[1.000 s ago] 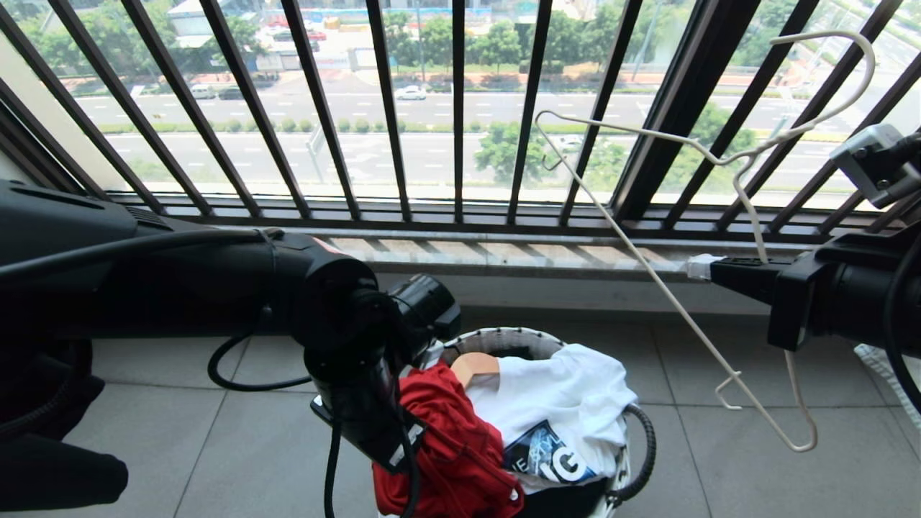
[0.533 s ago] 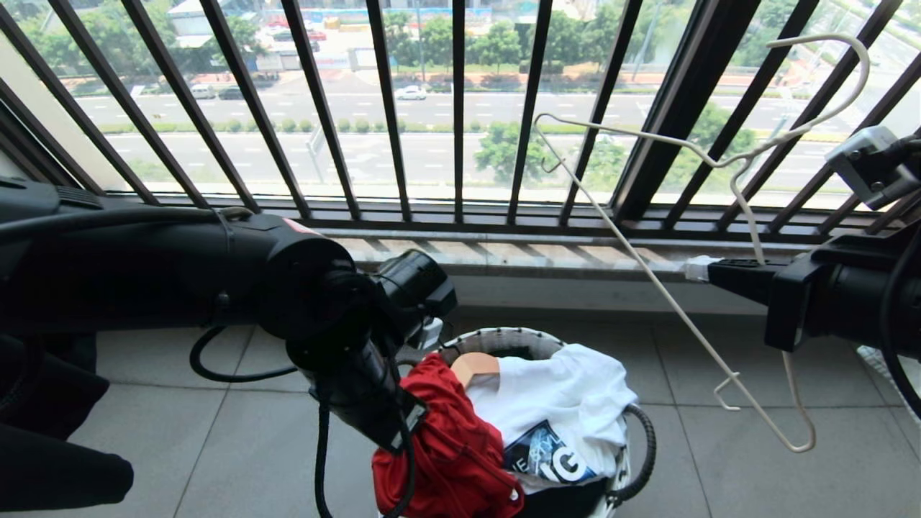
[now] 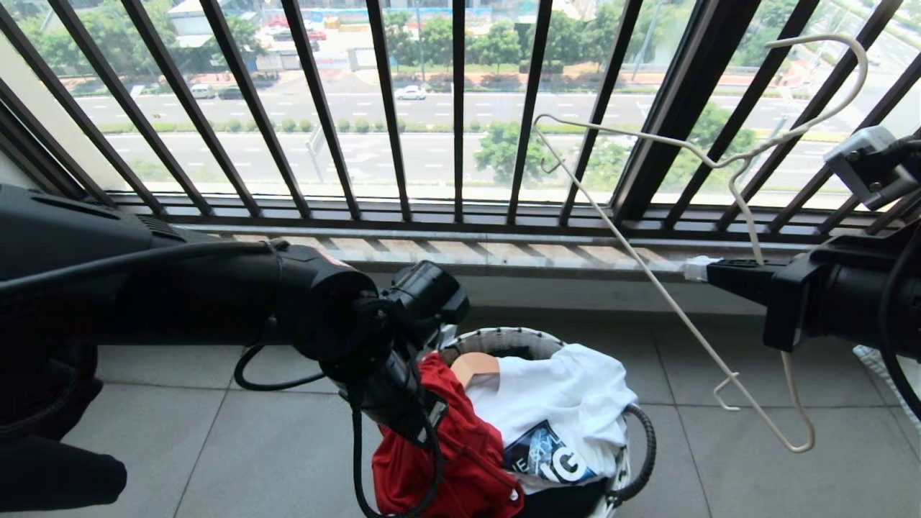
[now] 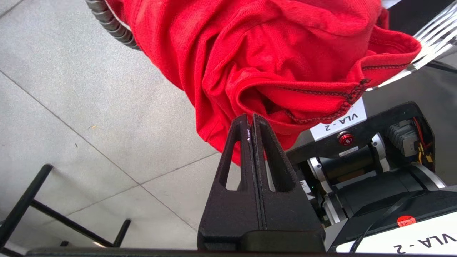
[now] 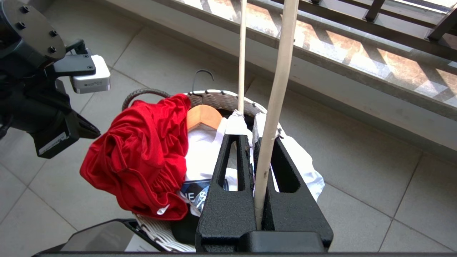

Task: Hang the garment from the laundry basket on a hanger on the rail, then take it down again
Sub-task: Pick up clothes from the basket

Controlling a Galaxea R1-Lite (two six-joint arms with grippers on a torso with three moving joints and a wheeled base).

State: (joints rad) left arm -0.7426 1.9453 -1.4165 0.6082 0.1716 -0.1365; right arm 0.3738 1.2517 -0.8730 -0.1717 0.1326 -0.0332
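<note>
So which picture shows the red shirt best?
The right wrist view: the whole red shirt shows, draped over the basket rim. The head view hides part behind the left arm. The left wrist view shows only a bunched fold at the shut left claw.

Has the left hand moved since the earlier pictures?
Yes. Against the basket, which keeps its place in the head view, the left hand has shifted right, closer over the red T-shirt.

Black arms are trailing looped cables; black triangular slotted fingers (image 4: 266,157) are showing beside a white "VLA - 2" label (image 4: 339,121)
</note>
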